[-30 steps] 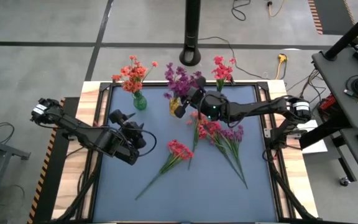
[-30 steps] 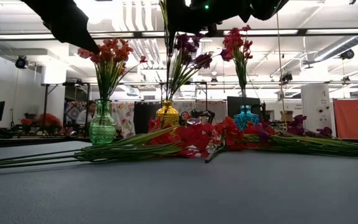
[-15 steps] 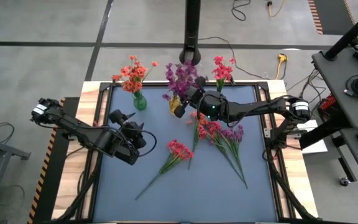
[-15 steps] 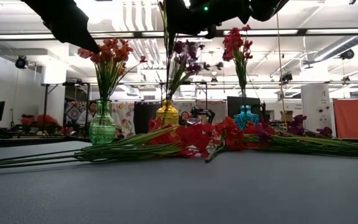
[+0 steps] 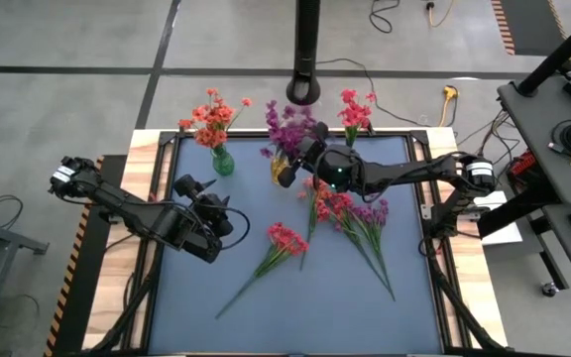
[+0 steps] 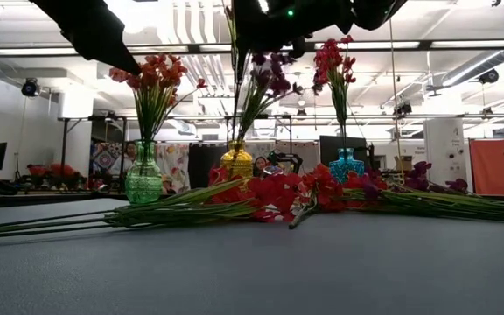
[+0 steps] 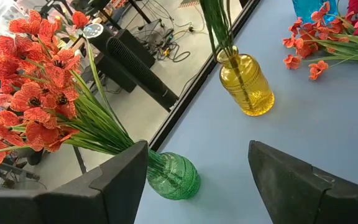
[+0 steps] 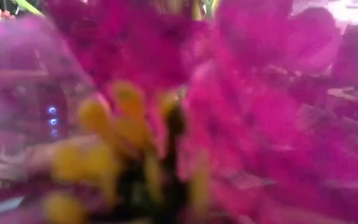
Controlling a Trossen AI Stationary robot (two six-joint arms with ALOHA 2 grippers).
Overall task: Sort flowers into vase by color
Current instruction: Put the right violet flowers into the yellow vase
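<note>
Three vases stand along the far edge. A green vase (image 5: 223, 162) holds orange-red flowers (image 5: 211, 116), a yellow vase (image 5: 279, 169) holds purple flowers (image 5: 287, 123), and a blue vase (image 6: 346, 164) holds pink-red flowers (image 5: 355, 111). My right gripper (image 5: 293, 169) is shut right above the yellow vase, among the purple blossoms (image 8: 185, 93). My left gripper (image 7: 194, 186) hangs open over the table's left half, pointing toward the green vase (image 7: 174, 177). More flowers lie flat on the table. My right gripper reaches in about level from the table's right side, above the yellow vase (image 6: 235, 162). A thin green stem (image 6: 234, 83) runs straight down from it into the vase's neck. Blossoms fill the wrist view and hide the fingers, so the exact place of the hold cannot be told.
A red spray (image 5: 285, 238) lies mid-table, its stem running toward the near left. A heap of pink-red and purple sprays (image 5: 353, 214) lies right of centre, stems pointing to the near right. A black pole (image 5: 306, 50) stands beyond the far edge.
The purple blossoms at my right gripper have swayed a little above the yellow vase. Both arms have kept their places.
</note>
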